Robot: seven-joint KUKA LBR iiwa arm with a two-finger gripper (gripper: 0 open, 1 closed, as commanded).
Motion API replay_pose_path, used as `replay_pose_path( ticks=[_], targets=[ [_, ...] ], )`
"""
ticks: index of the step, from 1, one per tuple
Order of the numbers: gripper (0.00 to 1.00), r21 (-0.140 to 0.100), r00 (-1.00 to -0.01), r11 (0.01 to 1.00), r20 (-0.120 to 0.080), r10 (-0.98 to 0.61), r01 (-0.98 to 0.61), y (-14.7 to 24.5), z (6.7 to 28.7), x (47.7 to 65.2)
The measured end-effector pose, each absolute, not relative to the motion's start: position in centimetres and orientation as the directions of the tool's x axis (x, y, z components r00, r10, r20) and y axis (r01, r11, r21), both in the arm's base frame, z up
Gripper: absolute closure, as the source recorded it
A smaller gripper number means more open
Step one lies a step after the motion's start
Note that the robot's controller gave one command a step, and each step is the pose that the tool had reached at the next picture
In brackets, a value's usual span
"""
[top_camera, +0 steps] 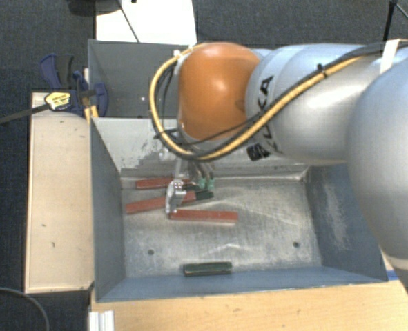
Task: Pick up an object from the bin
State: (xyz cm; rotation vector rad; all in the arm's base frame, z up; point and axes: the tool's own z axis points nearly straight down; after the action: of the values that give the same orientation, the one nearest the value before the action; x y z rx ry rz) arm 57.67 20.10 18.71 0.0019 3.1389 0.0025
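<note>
First, bin (107, 205): grey metal with sloped walls. Loose things likely slide down to the flat floor, which would explain why everything lies low.
Back stick (152, 183): red-brown and flat, lying along the foot of the back wall, left of the gripper.
Left stick (143, 206): same kind, just in front of the back stick, slightly slanted, its right end close by the gripper.
Gripper (176, 200): down near the floor among the three sticks. I cannot tell whether it is apart or together, because the wrist crowds the view. I see nothing held.
Front stick (207, 216): red-brown, running rightward from the gripper. By position it is the likeliest pick, and an end grab seems sensible since its neighbours crowd the left.
Dark bar (207, 269): blackish-green, alone near the front wall, well apart from the gripper.
Orange cover (214, 88): on the wrist, above the gripper, with cables looped round it.
Arm (328, 95): silver, entering from the right and angled down into the bin.
</note>
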Motion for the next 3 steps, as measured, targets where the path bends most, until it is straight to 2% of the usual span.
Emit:
replay_pose_path(
  ticks=[1,2,3],
  targets=[
    [0.0,0.002,-1.0,1.0,-0.003,0.003,0.003,20.1,18.7,57.7],
    [0.0,0.004,-1.0,1.0,-0.009,0.028,0.028,19.9,13.6,57.7],
    [1.0,0.007,-0.983,0.983,-0.012,0.182,0.182,20.3,7.5,57.7]
  ],
)
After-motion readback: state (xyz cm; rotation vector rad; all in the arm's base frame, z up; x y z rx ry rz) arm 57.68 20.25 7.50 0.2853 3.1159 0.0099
